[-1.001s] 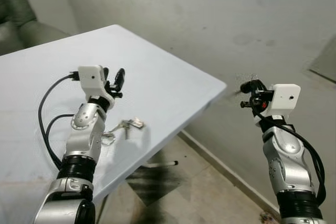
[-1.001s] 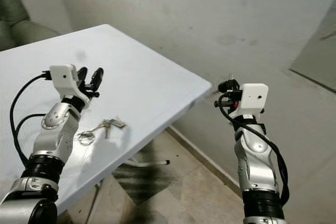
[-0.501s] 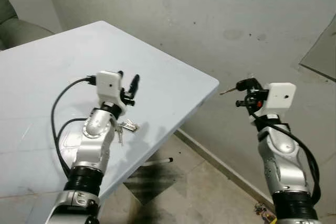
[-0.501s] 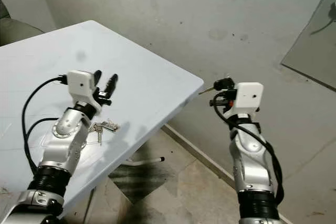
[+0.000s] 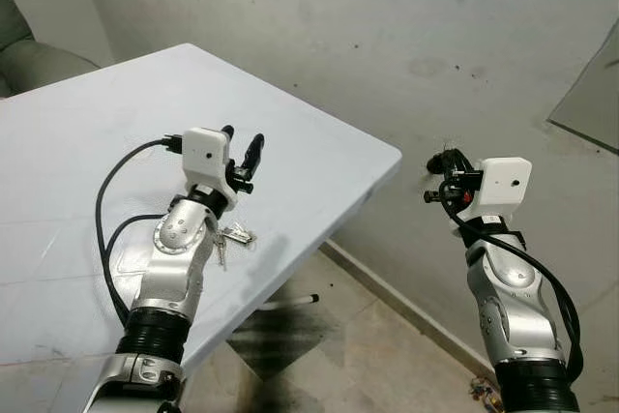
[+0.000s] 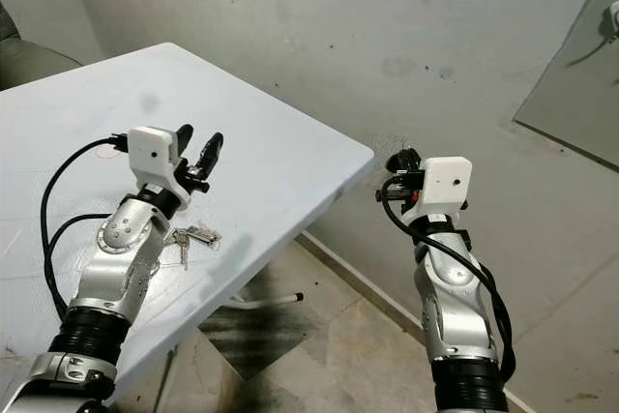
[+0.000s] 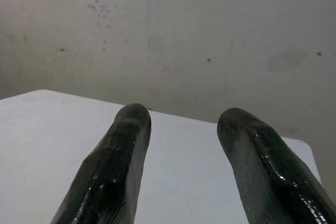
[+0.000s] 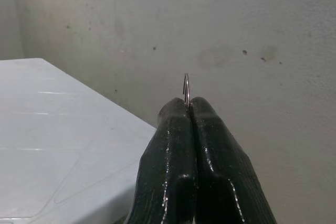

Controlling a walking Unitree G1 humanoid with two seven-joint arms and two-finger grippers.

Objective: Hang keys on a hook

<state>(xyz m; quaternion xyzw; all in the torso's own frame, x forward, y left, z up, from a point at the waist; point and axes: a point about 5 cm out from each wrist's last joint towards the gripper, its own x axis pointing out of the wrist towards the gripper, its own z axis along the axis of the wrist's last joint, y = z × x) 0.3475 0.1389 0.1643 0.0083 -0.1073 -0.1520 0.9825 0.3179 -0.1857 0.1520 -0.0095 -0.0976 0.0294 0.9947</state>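
A bunch of keys [image 5: 235, 235] on a ring lies flat on the white table [image 5: 97, 113], near its front edge. My left gripper [image 5: 242, 142] hovers well above and behind the keys. It is open, and nothing lies between its fingers [image 7: 126, 145]. My right gripper [image 5: 443, 163] is raised off the table's corner, out over the floor and facing the grey wall. It is shut, and a thin metal ring [image 8: 186, 87] pokes out edge-on between its fingertips.
A stained grey wall [image 5: 387, 26] runs behind the table. A tilted glass pane [image 5: 590, 94] leans at the far right. A green armchair [image 5: 24, 55] stands at the far left. Below the table's corner is tiled floor with a dark patch [image 5: 280, 331].
The camera swung and rose a second ago, then steadied. My left arm now stands closer over the keys. The right gripper shifted a little, and the metal piece no longer juts sideways.
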